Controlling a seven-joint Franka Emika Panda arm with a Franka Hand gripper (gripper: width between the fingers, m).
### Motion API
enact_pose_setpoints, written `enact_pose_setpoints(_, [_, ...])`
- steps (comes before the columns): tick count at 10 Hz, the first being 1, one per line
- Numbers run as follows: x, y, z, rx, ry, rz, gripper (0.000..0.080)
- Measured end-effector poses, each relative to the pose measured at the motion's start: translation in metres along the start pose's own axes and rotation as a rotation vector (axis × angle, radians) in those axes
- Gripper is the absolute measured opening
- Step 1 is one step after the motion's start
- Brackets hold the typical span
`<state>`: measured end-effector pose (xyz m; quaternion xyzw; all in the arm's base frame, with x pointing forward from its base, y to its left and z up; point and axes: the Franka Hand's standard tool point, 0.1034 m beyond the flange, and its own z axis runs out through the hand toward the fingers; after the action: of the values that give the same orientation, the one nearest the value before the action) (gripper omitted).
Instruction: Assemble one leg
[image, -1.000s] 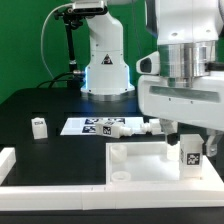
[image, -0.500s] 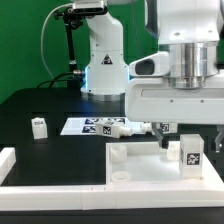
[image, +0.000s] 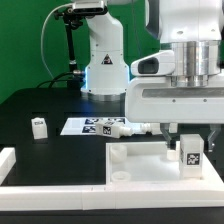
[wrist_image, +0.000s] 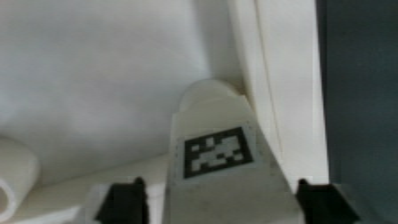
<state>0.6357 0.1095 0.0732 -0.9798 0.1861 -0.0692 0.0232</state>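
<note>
One large white square panel fills the near part of the black table, and the Panda's wrist housing hangs low over its corner toward the exterior view's right. Over the past second that housing has stayed over the same spot, with barely any drift in the last half second, so I judge the arm is finishing a fine alignment rather than travelling. Behind the panel lies the marker board, with another white tagged part resting just past its end. Smaller again, the leg stands upright under the gripper, its tag facing the exterior camera, right at the panel's corner; whether its foot already touches the panel cannot be told. In the wrist view the two dark fingertips sit either side of the leg's tagged face, so the jaws appear to be still closing around it, though actual contact is hard to confirm. A second stubby leg waits well apart on the table toward the exterior view's left. A low round boss shows on the panel's other back corner. The closing grip suggests seating the post comes next.
</note>
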Motion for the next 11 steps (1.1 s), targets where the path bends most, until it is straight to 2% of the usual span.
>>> enact_pose_setpoints(1, [-0.0001,-0.0001,0.0001,0.001,0.000,0.062,0.0284])
enact_pose_setpoints(3, [-0.0012,-0.0014,0.0004,-0.001,-0.001,0.251,0.0284])
enact_pose_setpoints(5, [-0.0052,-0.0053,-0.0004,-0.021,-0.002,0.610,0.0284])
enact_pose_setpoints(6, [-0.0051,-0.0056,0.0001,-0.011,-0.008,0.792,0.0284])
enact_pose_setpoints(8, [-0.0021,-0.0065,0.0016,0.044,-0.038,1.226,0.0285])
enact_pose_setpoints(9, [-0.0019,-0.0055,0.0014,0.064,-0.043,1.286,0.0285])
enact_pose_setpoints(10, [-0.0032,-0.0072,0.0020,0.063,-0.047,1.342,0.0285])
enact_pose_setpoints(11, [-0.0043,-0.0069,0.0026,0.050,-0.039,1.184,0.0360])
